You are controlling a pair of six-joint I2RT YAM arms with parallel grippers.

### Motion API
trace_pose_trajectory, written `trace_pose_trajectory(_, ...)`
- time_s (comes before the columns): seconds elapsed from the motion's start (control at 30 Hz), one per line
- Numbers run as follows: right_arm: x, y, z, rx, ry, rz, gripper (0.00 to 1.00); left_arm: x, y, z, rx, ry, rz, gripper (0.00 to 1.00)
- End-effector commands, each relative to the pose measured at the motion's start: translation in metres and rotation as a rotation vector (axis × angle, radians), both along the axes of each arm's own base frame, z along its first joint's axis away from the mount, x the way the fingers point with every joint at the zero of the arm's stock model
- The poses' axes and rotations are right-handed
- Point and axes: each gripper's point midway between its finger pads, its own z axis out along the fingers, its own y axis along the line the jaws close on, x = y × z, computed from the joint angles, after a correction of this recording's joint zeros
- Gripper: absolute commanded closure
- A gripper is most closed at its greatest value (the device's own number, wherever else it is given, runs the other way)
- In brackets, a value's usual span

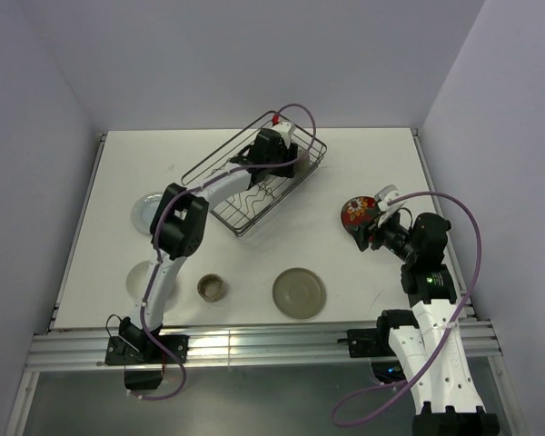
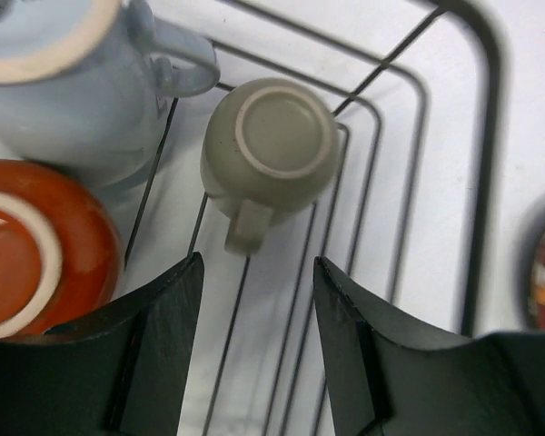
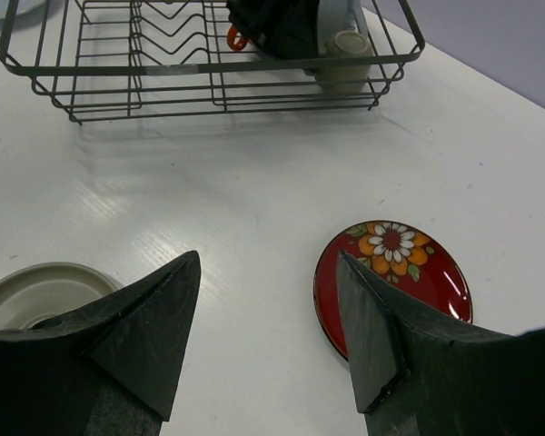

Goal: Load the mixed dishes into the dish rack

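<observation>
The dish rack (image 1: pixel 254 186) stands at the middle back of the table. My left gripper (image 1: pixel 274 153) reaches into its far right end. In the left wrist view the left gripper (image 2: pixel 259 272) is open with nothing between its fingers, just above an upturned beige cup (image 2: pixel 271 150). A blue-grey cup (image 2: pixel 73 82) and an orange-red mug (image 2: pixel 36 245) sit beside it on the rack wires (image 2: pixel 486 136). My right gripper (image 1: pixel 371 227) hovers open by the red floral plate (image 1: pixel 358 213). In the right wrist view the right gripper (image 3: pixel 268 263) is empty, the red floral plate (image 3: pixel 404 272) lying flat partly under its right finger.
An olive-grey plate (image 1: pixel 299 292) and a small cup (image 1: pixel 213 288) lie near the front edge. A pale plate (image 1: pixel 148 211) and a cream bowl (image 1: pixel 145 277) sit at the left. The rack (image 3: pixel 209 64) lies beyond the right gripper, and the olive-grey plate (image 3: pixel 36 291) to its left.
</observation>
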Motion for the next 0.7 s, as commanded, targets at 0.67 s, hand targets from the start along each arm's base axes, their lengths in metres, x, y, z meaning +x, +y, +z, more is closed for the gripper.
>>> trace_pose_trajectory(0.67, -0.037, 0.056, -0.013, -0.025, 0.19, 0.42, 0.31, -0.185, 0.146, 0.196, -0.218, -0.193, 0.14, 0.37)
